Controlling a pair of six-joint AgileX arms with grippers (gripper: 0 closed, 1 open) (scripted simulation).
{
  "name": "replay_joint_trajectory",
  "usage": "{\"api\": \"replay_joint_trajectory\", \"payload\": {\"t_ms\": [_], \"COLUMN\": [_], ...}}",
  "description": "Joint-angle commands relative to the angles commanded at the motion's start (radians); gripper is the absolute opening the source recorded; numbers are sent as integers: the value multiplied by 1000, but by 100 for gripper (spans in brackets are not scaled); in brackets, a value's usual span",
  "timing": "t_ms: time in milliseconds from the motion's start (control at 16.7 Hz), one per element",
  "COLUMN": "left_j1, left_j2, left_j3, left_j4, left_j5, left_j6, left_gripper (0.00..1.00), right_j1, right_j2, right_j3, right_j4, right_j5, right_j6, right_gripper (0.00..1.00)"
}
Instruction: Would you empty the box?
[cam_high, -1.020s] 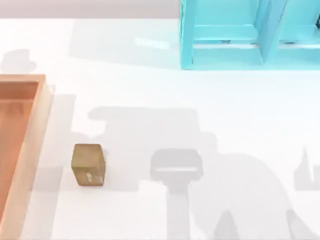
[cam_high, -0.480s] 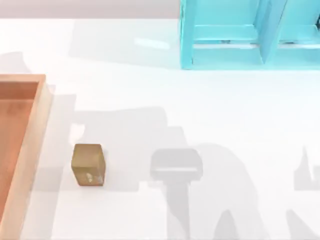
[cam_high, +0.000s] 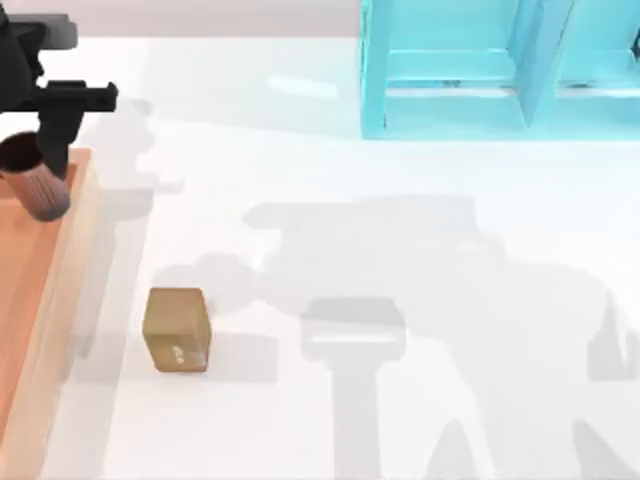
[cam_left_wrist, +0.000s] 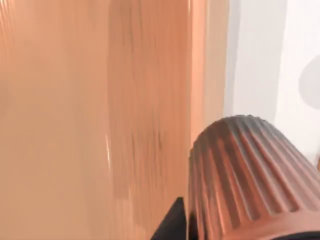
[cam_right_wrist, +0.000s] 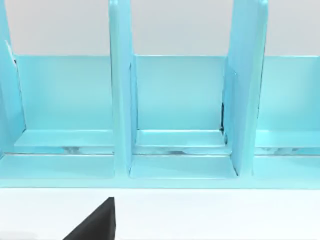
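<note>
1. Half a second ago the tabletop's far left corner held no arm; now the left arm reaches in over the box, and the big shadow across the tabletop has spread and shifted toward the right.
2. Left tool hangs above the box's far right corner, clamped on a ribbed, brown-copper cup that tilts down and away from it.
3. Seen from the left wrist, the cup sits at the tool, its ribbed wall close to the camera, over the box's orange-brown floor and beside the light tan rim.
4. White tabletop lies just past that rim in the same view.
5. At the tabletop's left edge the box runs from mid-depth toward the near edge, cut off by the frame on its left side.
6. A small tan-brown block stands upright on the tabletop just right of the box, apart from its rim.
7. A turquoise shelf stands at the far right of the tabletop, well apart from the box and the block.
8. From the right wrist, the shelf faces the camera with upright dividers and open compartments; a black sliver of the right tool juts in below it, and whether that tool is open or closed cannot be told.
</note>
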Motion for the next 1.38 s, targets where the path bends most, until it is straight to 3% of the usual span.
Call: {"api": "replay_joint_trajectory", "payload": {"t_ms": [360,600,1020,1380], "left_j1": [-504,-693,-722,-721], "left_j2": [0,27,39,60], "left_j3": [-79,-167,-197,-272], "left_j4": [170,225,228,324], "left_j5": [-7,-26,-31,-31], "left_j6": [-501,-689,-717,-717], "left_gripper": [0,0,0,0], "right_j1": [0,0,0,0], "right_j2": [0,0,0,0], "right_j3": [0,0,0,0], "right_j4": [0,0,0,0], "right_j5": [0,0,0,0], "right_j6": [0,0,0,0], "right_gripper": [100,100,100,100]}}
